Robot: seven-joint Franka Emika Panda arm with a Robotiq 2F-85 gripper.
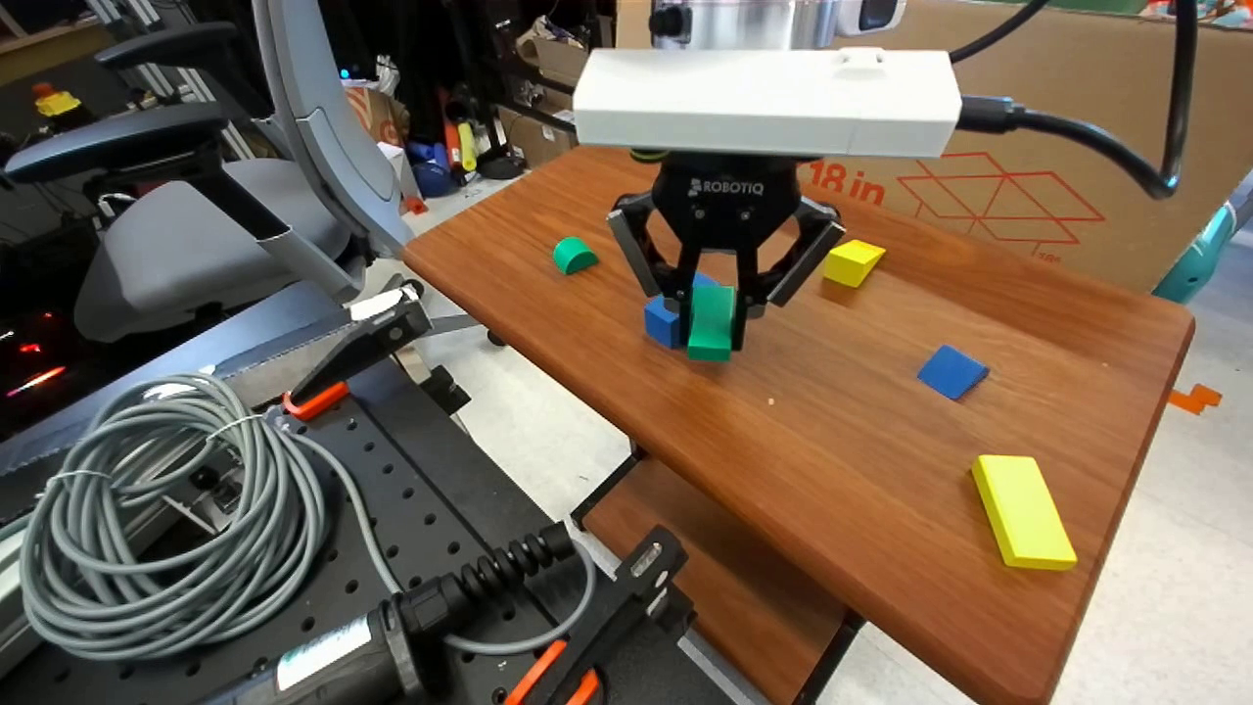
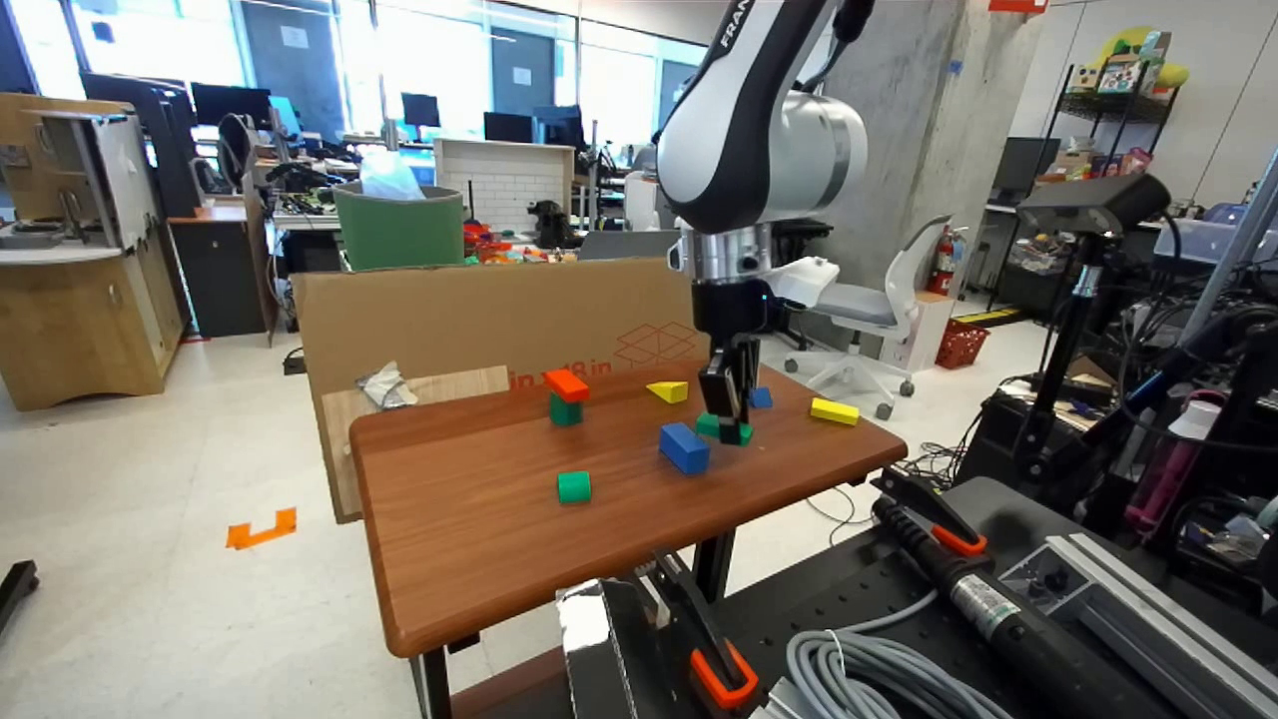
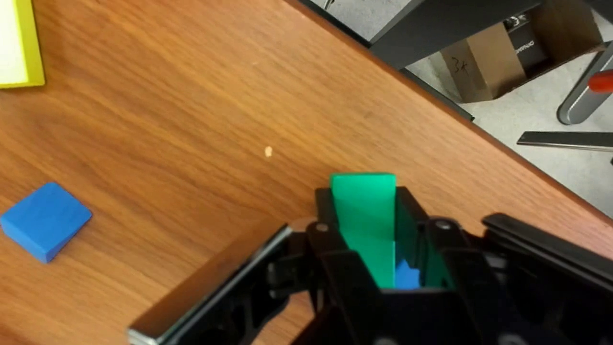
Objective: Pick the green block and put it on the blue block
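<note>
The long green block (image 1: 712, 318) was gripped low over the wooden table (image 1: 842, 450), its two long sides clasped between the fingers of the Robotiq gripper (image 1: 712, 339), which was set no wider than the block. Whether its underside was touching the tabletop could not be told. Just beside it the chunky blue block (image 2: 684, 449) was seen resting on the wood; whether the two were in contact was left unclear. Farther out, a green half-cylinder (image 1: 574, 256), a yellow wedge (image 1: 854, 262) and a smaller blue wedge (image 1: 952, 372) were spread over the table, and a yellow rectangular block (image 1: 1024, 511) was placed near its edge. In an exterior view, an orange block (image 2: 566, 385) was supported by a small green block (image 2: 565, 410). Beyond the table, printed cardboard (image 1: 1057, 108) was stood upright.
</note>
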